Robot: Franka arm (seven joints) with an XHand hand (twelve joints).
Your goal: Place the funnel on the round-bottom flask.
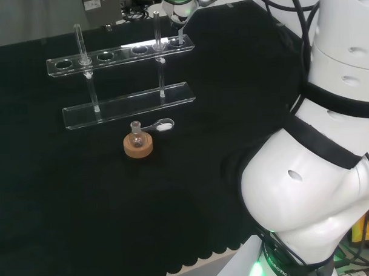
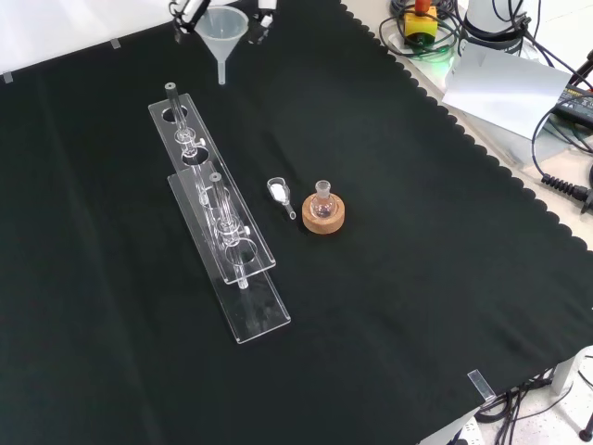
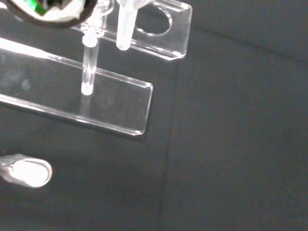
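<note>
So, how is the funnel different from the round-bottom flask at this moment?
The funnel is up in the air at the robot hand, above the cloth; the round-bottom flask stands on a cork ring. The funnel is a wide cone with a thin stem pointing down; the flask is a small bulb with a short neck pointing up. Both are clear and upright.

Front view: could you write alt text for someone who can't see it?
A clear funnel hangs at the picture's top edge, held in the robot's hand, above a black cloth. A small round-bottom flask sits on a cork ring mid-cloth, beside a scoop and a clear test-tube rack.
</note>
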